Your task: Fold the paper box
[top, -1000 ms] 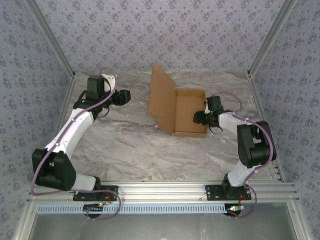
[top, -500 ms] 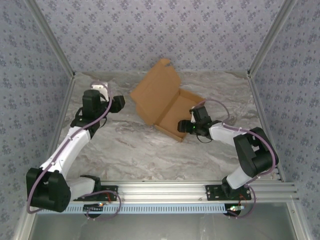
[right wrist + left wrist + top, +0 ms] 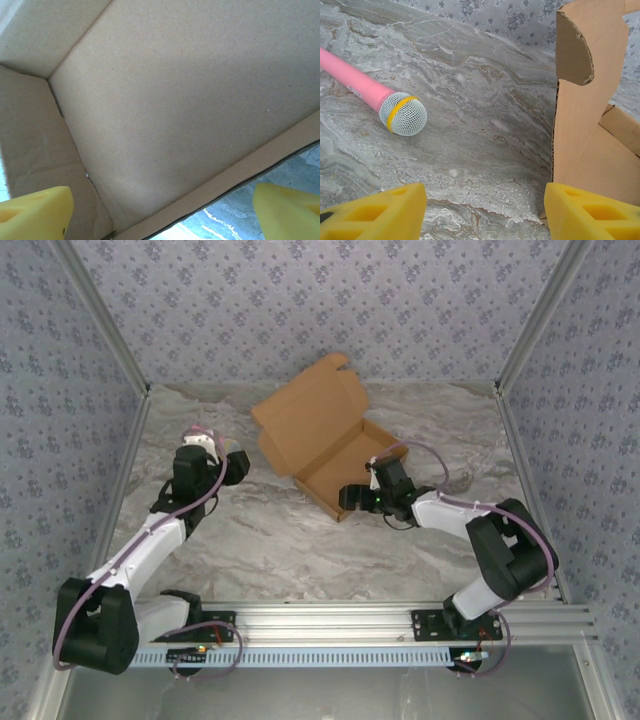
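Got paper box point(image 3: 335, 445) on far half of table point(image 3: 280, 540), about mid-width, turned diagonal to the edges. Partly folded: shallow tray point(image 3: 362, 465) with walls up, lid flap point(image 3: 305, 418) open and raised off its far-left side, leaning toward the far-left corner, small tab at the top. Near corner of tray aimed at the near edge.

Reading right gripper point(image 3: 348, 500) as spread wide, not clamped on anything. Sits low at the tray's near corner. From the right wrist: yellow fingers point(image 3: 35, 212) in both bottom corners of the view, well apart, with plain brown tray floor and an inner corner ahead. Wall's cut edge crossing diagonally between them, so one finger over the inside, the other over marbled table outside. Can't tell whether either pad touches cardboard.

Reading left gripper point(image 3: 243, 462) as apart too, nothing between the fingers. Parked on the far half toward the left edge, apart from the box, pointed at it. From the left wrist: yellow fingertips point(image 3: 375, 212) low in view, bare marbled surface between them. Lid flap standing at right, rounded side tab on top, corrugated edge showing, just beyond the right finger; contact there not readable. Pink microphone point(image 3: 367, 92) with grey mesh head and yellow band lying on the table to the left, well apart from the box.
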### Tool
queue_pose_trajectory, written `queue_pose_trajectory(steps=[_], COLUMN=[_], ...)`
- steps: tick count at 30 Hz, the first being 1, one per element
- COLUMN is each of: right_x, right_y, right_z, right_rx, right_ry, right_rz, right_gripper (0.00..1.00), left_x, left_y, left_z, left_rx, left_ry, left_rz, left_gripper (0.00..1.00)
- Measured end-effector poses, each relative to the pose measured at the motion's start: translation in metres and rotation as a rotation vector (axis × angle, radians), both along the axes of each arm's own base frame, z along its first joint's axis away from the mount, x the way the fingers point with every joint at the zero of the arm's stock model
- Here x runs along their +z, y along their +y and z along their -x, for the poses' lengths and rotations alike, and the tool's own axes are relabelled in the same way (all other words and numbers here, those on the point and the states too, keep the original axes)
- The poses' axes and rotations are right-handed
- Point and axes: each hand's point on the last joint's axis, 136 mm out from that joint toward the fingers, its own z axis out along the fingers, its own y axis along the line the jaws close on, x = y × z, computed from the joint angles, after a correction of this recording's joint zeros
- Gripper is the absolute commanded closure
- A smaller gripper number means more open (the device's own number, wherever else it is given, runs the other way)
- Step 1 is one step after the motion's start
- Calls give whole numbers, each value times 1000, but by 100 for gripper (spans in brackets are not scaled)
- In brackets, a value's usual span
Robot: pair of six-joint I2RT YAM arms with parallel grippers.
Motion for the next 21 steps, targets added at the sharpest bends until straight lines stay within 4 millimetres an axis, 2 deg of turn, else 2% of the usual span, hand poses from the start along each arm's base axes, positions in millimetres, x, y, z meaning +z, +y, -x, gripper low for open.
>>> queue_pose_trajectory(steps=[11, 18, 21], right_x=[29, 16, 11], right_y=[-12, -6, 1], right_z=[-4, 12, 22], right_rx=[-21, 12, 35], right_ry=[-64, -27, -11], right_rz=[-27, -25, -33], right_gripper=[3, 4, 5], left_x=[4, 4, -5], left_y=[0, 0, 1], left_z=[-2, -5, -6], left_rx=[5, 12, 15], left_ry=[-20, -30, -16], left_rz=[0, -2, -6], left_gripper=[37, 36, 36])
